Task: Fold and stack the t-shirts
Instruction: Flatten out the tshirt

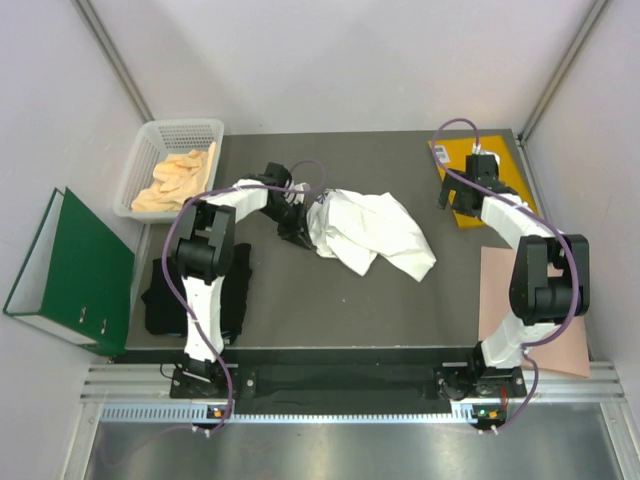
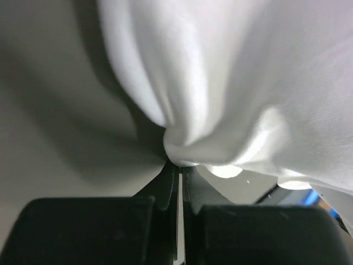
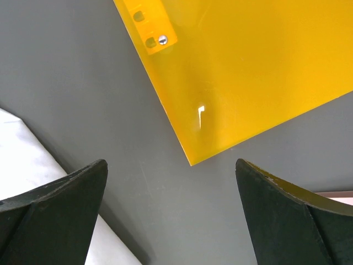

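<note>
Our left hand [image 2: 179, 165] pinches a bunched edge of the white t-shirt [image 1: 372, 232], crumpled mid-desk [image 1: 330, 310], likely to drag it flat for folding; our right hand [image 1: 462, 192] hovers spread over the orange envelope [image 3: 248, 72]. The black t-shirt [image 1: 160, 295] waits at the desk's left edge. The basket [image 1: 186, 125] holds pale yellow cloth [image 1: 180, 180]

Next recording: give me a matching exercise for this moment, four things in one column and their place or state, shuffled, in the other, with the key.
Things:
1. white t-shirt
2. black t-shirt
3. left gripper
4. right gripper

Place or state:
A. open, above the yellow envelope's corner
B. crumpled in the middle of the table
C. shut on a fold of the white t-shirt
D. lying at the table's near left edge

Pairs: 1-B, 2-D, 3-C, 4-A
</note>
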You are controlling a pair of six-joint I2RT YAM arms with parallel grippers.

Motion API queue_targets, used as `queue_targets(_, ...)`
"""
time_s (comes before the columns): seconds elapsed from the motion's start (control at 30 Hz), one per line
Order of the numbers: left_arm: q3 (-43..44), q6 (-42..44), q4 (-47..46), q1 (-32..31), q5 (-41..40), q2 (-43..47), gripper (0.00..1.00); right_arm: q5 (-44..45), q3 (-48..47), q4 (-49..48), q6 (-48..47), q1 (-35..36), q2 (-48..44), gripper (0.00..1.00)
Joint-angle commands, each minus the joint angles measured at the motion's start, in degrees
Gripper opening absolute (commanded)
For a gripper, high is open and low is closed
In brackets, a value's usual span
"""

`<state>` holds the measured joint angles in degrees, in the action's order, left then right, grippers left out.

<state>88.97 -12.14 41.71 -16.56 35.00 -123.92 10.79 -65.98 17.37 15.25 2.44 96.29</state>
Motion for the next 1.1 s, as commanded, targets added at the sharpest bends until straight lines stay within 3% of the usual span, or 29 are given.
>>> queue_targets(0.0, 3.31, -0.68, -0.14, 0.82, -10.46, 7.26, 0.00, 0.11, 1.11, -1.10, 0.75, 0.64, -2.51, 1.00)
queue_targets(0.37, 10.61, -9.20, -7.86, 3.99, -27.71, 23.27, 0.00, 0.99, -1.61, -1.28, -3.20, 0.38, -4.71, 1.00)
queue_targets(0.47, 14.02, -11.23, -11.74, 3.20, -21.33, 23.81, 0.00, 0.82, -4.42, -0.23, -3.73, -0.76, -4.53, 0.99)
queue_targets(0.57, 24.64, -11.50, -9.99, -0.92, -12.98, 18.38, 0.00, -0.24, -5.48, -0.14, -3.91, -2.87, -4.80, 1.00)
queue_targets(0.7, 44.49, -13.78, -7.09, -9.44, -3.40, 5.03, 0.00, -1.82, -4.17, -0.40, -3.12, -8.49, -5.85, 1.00)
queue_targets(0.73, 52.72, -15.00, -8.04, -12.68, -1.88, 2.74, 0.00, -2.00, -2.68, -0.66, -1.72, -10.68, -6.37, 1.00)
queue_targets(0.8, 58.31, -21.41, -12.59, -16.55, 4.16, -1.48, 0.00, -3.22, -1.01, -1.63, -0.48, -13.06, -8.21, 1.00)
queue_targets(0.87, 57.46, -29.12, -24.33, -18.41, 6.39, -0.98, 0.00, -2.70, 1.11, -1.90, -0.04, -15.35, -9.45, 1.00)
queue_targets(0.97, 56.14, -35.29, -33.86, -19.74, 7.18, 1.39, 0.00, -1.21, 3.22, -1.90, 0.05, -16.59, -11.47, 1.00)
queue_targets(1.07, 55.70, -34.36, -33.20, -17.64, 3.24, 6.90, 0.00, -2.43, 5.15, -2.86, 0.49, -16.50, -12.35, 1.00)
